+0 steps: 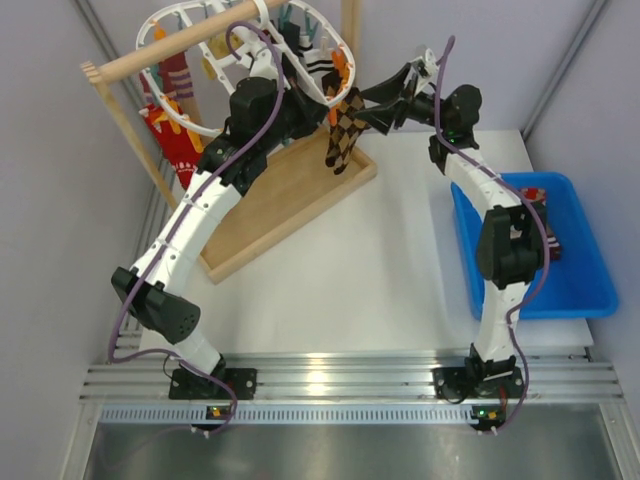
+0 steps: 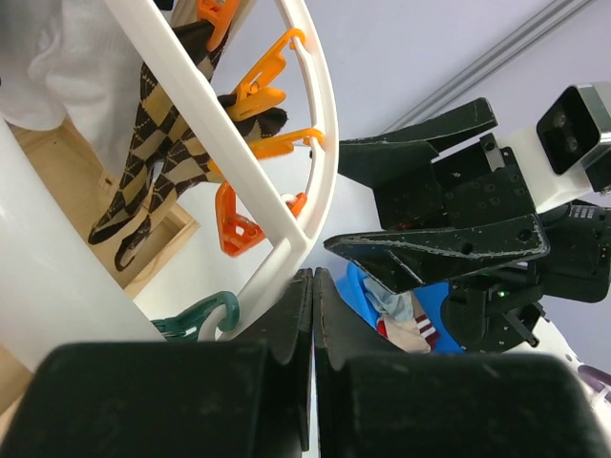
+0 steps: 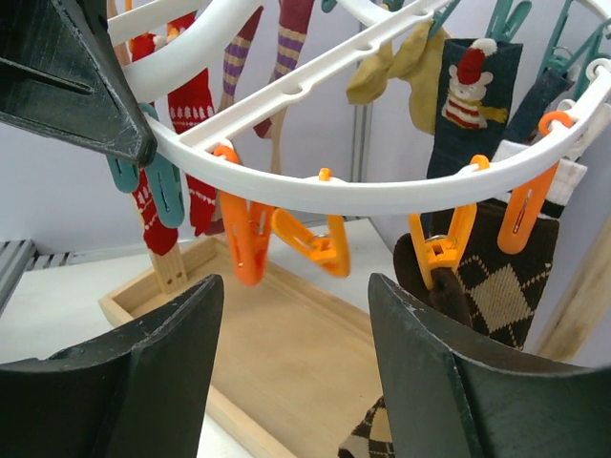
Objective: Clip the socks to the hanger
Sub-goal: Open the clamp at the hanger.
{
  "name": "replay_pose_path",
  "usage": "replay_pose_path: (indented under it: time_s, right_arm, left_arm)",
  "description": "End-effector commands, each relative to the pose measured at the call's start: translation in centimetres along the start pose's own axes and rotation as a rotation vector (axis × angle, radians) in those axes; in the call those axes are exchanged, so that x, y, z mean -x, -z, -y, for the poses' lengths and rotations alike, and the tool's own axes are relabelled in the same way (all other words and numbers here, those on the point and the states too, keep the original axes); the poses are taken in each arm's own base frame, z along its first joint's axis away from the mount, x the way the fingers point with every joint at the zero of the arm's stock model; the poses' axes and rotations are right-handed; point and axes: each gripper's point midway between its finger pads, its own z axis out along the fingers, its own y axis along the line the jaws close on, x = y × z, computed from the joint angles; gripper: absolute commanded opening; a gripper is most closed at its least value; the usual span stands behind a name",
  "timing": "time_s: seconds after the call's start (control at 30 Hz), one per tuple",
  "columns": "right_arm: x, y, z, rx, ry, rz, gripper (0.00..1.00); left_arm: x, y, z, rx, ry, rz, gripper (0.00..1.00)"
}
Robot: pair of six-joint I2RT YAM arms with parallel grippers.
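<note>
Brown-and-black argyle fabric sock (image 3: 501, 286): judged light, limp and stretchy. It hangs just ahead of the right gripper (image 3: 294, 286), whose jaws are apart and empty. Best hold: cuff. Left gripper (image 2: 312, 277) is closed at the rim of the white plastic oval hanger (image 2: 326, 134).

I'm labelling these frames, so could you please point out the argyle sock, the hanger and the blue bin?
argyle sock (image 1: 345, 128), top view, middle of the hanging sock.
hanger (image 3: 363, 196), right wrist view, white outer ring.
blue bin (image 1: 585, 268), top view, bare floor of the bin.
</note>
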Motion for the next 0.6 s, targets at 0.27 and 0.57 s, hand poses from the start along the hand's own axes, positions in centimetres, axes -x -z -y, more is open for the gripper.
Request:
replay_pose_path:
  time_s: [0.27, 0.57]
  right_arm:
    - [0.2, -3.1, -0.7, 0.062, 0.123, 0.034, 0.63]
    - [-0.7, -4.3, 0.1, 0.053, 0.121, 0.045, 0.64]
  left_arm:
    - [2.5, 1.4, 0.8, -0.021, -0.019, 0.073, 0.0]
    - [2.5, 1.5, 0.6, -0.015, -0.025, 0.074, 0.0]
